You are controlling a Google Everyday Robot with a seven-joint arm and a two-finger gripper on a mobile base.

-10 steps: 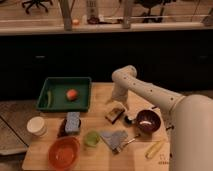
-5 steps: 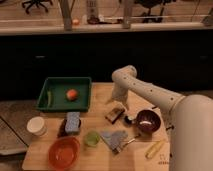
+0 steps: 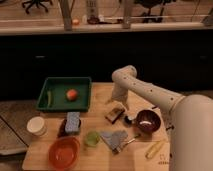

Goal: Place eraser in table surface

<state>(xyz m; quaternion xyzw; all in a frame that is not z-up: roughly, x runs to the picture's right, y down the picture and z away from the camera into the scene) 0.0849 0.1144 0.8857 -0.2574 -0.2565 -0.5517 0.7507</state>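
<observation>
Nothing is shifting between the earlier views and now: arm, gripper and every item are sitting in the same places.

Landmark: green tray (image 3: 64, 93), lying on the far left part of the table (image 3: 105, 157).

Arm (image 3: 150, 92): white, reaching from the robot body at the right edge, bending at an elbow just right of the tray's far corner and pointing down toward the tabletop.

Gripper (image 3: 118, 106): hanging right of the tray, directly above the eraser. Fingers are showing apart above the dark block below; how far they are parted and whether they are touching it cannot be told.

Eraser (image 3: 115, 113): small dark brown block, resting on the table right of and slightly nearer than the tray.

Other contents, largest first:
- Red bowl (image 3: 64, 152), sitting well in front of the tray at the near edge.
- Dark maroon bowl (image 3: 148, 120), standing far right of the tray, to the right of the eraser.
- Grey cloth (image 3: 114, 138), lying in front and to the right of the tray.
- Blue sponge (image 3: 72, 121), lying just in front of the tray.
- White cup (image 3: 36, 125), standing in front of the tray's left corner.
- Green cup (image 3: 91, 138), standing between red bowl and cloth.
- Yellow item (image 3: 154, 148), lying far right and in front of the tray.
- Orange fruit (image 3: 72, 94), sitting inside the tray.
</observation>
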